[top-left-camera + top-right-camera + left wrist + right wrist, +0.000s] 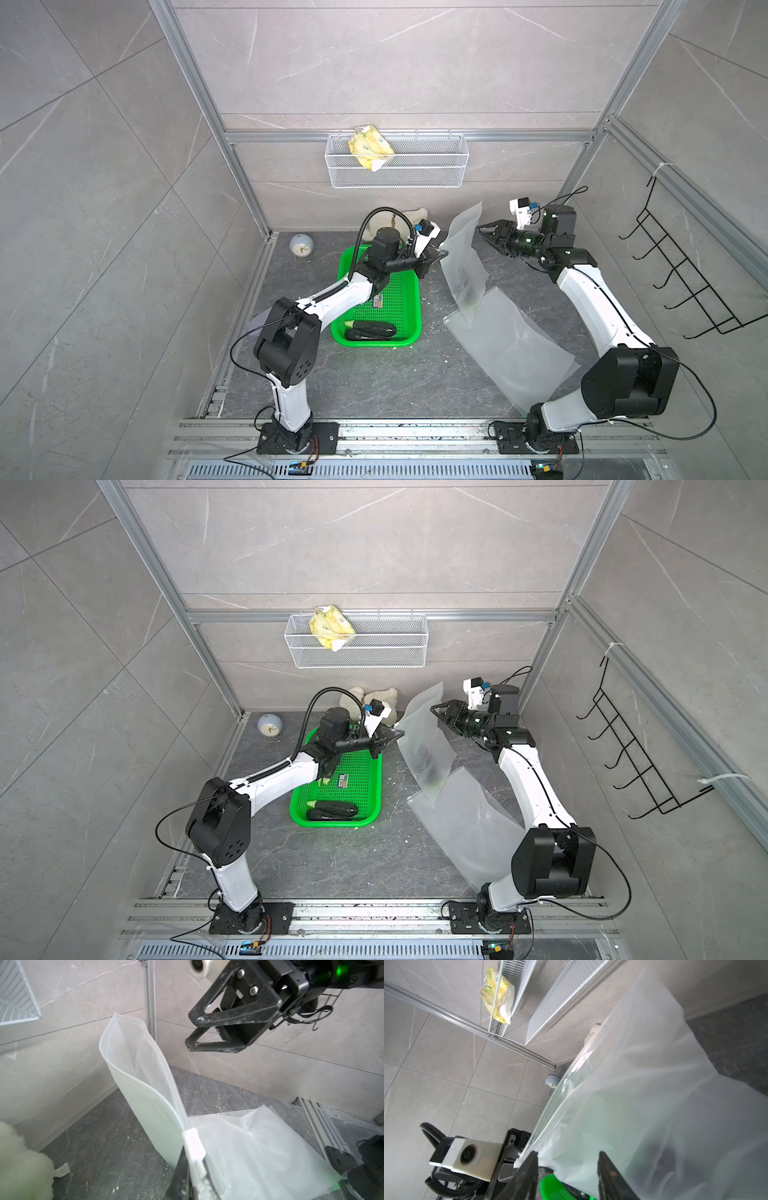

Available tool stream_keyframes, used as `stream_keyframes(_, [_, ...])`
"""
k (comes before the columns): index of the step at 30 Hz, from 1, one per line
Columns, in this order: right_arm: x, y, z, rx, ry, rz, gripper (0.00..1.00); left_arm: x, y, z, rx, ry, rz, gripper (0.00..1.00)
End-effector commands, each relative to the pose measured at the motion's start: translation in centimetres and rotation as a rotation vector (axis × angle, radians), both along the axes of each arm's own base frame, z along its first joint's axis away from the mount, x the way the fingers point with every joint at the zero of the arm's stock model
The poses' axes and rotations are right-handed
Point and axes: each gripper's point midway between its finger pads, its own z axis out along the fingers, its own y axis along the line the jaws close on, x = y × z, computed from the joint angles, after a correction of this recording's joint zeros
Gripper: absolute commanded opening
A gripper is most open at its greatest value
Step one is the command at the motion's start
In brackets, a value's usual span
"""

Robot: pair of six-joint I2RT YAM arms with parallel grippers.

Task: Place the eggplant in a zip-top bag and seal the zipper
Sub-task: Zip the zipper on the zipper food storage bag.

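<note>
Possibly slumping, zipper unsealed

Clamped at zip-top bag (463, 257) corner by left gripper (444, 253); right gripper (480, 232) jaws apart, just beside, gripping nothing. Could sag, twist, drop dark shape (462, 280) inside. Eggplant (372, 331) lying in green tray (399, 303).

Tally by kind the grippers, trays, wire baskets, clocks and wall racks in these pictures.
Grippers: 2 (left gripper clamping the zip-top bag, right gripper open)
Green tray: 1
Wire basket: 1
Clock: 1
Wall rack: 1
Total: 6
</note>
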Motion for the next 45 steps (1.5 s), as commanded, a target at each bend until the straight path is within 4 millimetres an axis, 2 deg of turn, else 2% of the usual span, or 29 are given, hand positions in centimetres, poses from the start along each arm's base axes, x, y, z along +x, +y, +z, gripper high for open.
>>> stream_keyframes(1, [-1.8,0.3,2.4,-0.109,-0.15,0.089,0.49,-1.8,0.3,2.1,0.043,-0.072,-0.12,0.0])
stream_keyframes(8, [-4.4,1.1,6.0,-0.237,-0.404,0.215,0.46,-1.0,1.4,4.3,0.028,-0.064,-0.202,0.0])
stream_keyframes(11, [-5.7,2.0,7.1,-0.241,-0.487,0.301,0.44,-1.3,2.0,5.4,0.009,-0.016,-0.296,0.0])
stream_keyframes(16, [-8.0,2.8,8.0,-0.288,-0.625,0.42,0.44,-2.3,2.4,5.1,0.023,0.055,-0.398,0.0])
stream_keyframes(21, [-8.7,3.3,7.5,-0.356,-0.69,0.486,0.46,-3.3,2.2,3.8,0.033,0.1,-0.445,0.0])
stream_keyframes(26, [-10.3,4.6,6.9,-0.364,-0.766,0.613,0.49,-4.8,1.3,2.4,0.09,0.098,-0.466,0.0])
stream_keyframes(30, [-11.2,5.7,5.6,-0.382,-0.785,0.723,0.5,-5.9,0.6,1.9,0.118,0.079,-0.478,0.0])
stream_keyframes(36, [-11.4,7.9,3.4,-0.394,-0.758,0.82,0.51,-7.0,-0.2,1.3,0.152,0.06,-0.485,0.0])
stream_keyframes(41, [-10.6,8.3,2.2,-0.409,-0.735,0.84,0.49,-7.5,-0.2,1.2,0.159,0.052,-0.484,0.0])
stream_keyframes(45, [-10.9,8.4,1.8,-0.381,-0.734,0.863,0.48,-7.5,0.0,1.3,0.164,0.041,-0.471,0.0])
